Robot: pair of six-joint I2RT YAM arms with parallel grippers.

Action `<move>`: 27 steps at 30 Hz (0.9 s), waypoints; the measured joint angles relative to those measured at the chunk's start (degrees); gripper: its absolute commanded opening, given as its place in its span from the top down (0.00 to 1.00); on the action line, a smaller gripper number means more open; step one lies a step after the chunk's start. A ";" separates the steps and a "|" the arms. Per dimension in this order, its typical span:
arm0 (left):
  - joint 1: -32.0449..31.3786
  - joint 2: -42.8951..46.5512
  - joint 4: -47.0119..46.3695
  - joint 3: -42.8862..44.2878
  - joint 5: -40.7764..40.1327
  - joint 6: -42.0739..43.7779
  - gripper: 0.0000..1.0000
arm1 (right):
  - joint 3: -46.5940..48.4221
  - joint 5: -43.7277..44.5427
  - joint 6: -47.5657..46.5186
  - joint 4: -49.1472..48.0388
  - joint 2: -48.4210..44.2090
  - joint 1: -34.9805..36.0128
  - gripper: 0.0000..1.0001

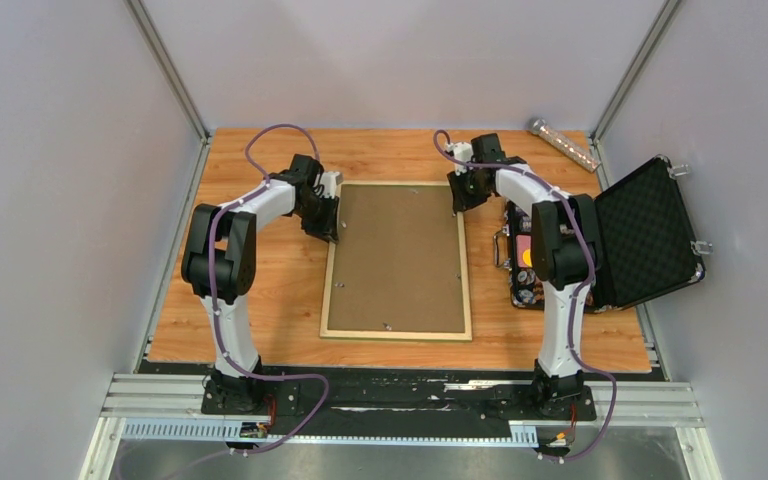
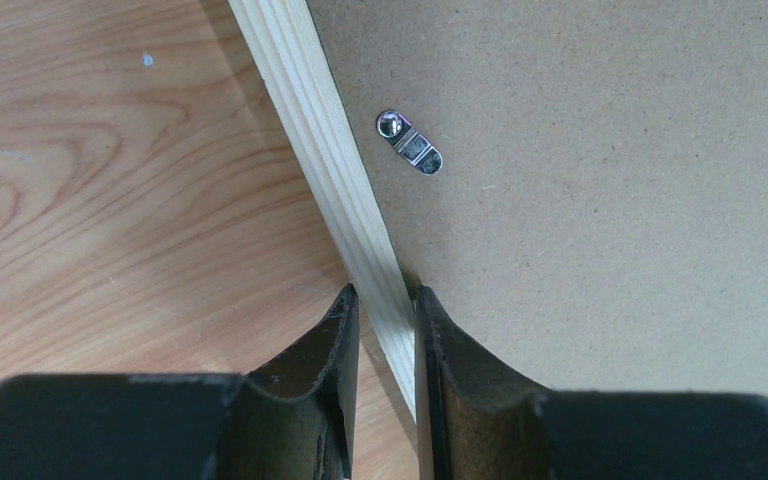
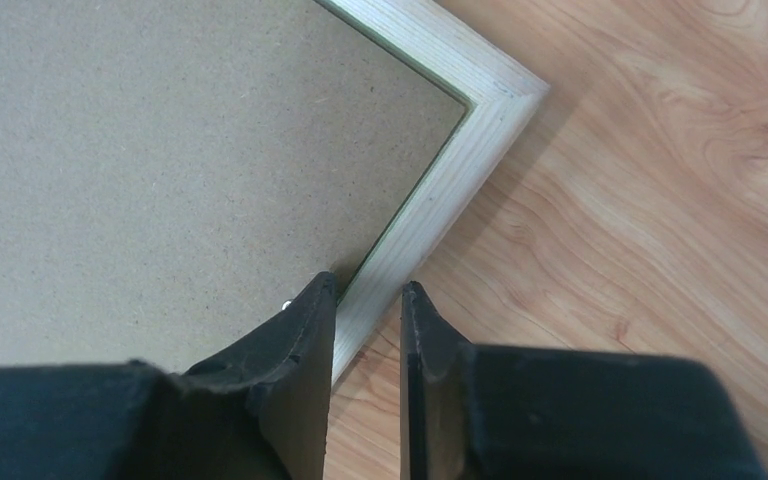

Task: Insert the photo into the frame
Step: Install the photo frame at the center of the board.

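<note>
A plain brown backing board point(image 1: 398, 255) lies flat at the centre of a wood-grain table point(image 1: 270, 300), a small metal turn clip point(image 2: 409, 142) fixed near its left edge. At the table's right edge, a black foam-lined case point(image 1: 650, 235) stands open, while a clear tube point(image 1: 563, 143) rests in the far right corner.

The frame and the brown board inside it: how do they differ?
The frame is a thin rim of pale wood; the board is a solid brown sheet with a speckled face. The frame runs around the outside, the board fills its opening and is slightly smaller. Small metal tabs lie on the board; the frame's rails look bare. Both are rectangular and lie flat on the table.
</note>
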State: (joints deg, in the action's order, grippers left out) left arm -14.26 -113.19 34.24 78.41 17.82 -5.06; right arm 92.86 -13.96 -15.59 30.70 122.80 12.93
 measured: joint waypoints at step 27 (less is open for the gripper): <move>-0.02 -0.20 0.28 0.31 0.13 -0.13 1.00 | 3.78 -16.24 3.63 13.14 3.02 -6.97 0.46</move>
State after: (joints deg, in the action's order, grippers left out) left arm -14.28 -113.38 34.52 78.72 17.96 -5.19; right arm 96.64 -30.20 -11.97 43.83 125.82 5.96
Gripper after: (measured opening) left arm 0.290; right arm 0.538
